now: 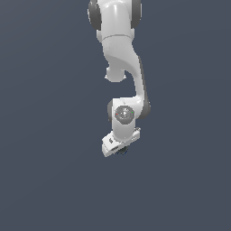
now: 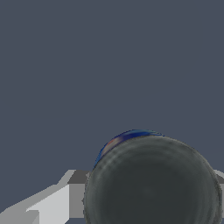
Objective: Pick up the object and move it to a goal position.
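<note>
One dark-ended can fills the claw, plain grey floor around

one arm, seemingly one can.

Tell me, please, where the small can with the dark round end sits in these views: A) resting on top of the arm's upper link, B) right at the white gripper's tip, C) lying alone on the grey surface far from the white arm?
B: in the exterior view the dark-ended can sits right under the white gripper, and in the wrist view it fills the foreground beside a finger.
</note>
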You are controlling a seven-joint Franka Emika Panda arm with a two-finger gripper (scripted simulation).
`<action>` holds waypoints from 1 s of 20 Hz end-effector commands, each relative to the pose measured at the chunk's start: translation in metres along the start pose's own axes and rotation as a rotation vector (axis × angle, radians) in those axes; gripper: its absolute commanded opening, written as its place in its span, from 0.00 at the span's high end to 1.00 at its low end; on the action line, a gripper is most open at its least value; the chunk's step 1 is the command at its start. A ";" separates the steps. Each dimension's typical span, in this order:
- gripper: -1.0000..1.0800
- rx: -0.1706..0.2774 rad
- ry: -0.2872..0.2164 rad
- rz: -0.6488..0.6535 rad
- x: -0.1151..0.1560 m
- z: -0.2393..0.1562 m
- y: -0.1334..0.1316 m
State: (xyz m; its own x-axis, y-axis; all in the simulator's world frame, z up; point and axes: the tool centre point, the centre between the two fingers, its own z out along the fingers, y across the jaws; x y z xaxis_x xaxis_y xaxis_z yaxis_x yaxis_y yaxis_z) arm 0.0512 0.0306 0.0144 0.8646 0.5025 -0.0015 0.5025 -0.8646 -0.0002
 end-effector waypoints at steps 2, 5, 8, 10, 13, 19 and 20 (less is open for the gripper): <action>1.00 -0.001 0.001 0.000 0.001 -0.005 -0.003; 1.00 -0.001 0.001 0.000 0.001 -0.014 -0.010; 1.00 -0.001 0.001 -0.001 0.001 -0.028 -0.020; 1.00 -0.001 0.001 -0.001 0.002 -0.040 -0.028; 1.00 -0.001 0.001 -0.001 0.002 -0.062 -0.044; 1.00 -0.002 0.000 -0.001 0.004 -0.120 -0.085; 1.00 -0.002 0.000 -0.001 0.005 -0.131 -0.093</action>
State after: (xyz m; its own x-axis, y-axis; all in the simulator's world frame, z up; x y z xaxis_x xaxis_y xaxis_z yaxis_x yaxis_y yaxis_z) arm 0.0143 0.1032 0.1285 0.8641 0.5033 -0.0023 0.5033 -0.8641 0.0009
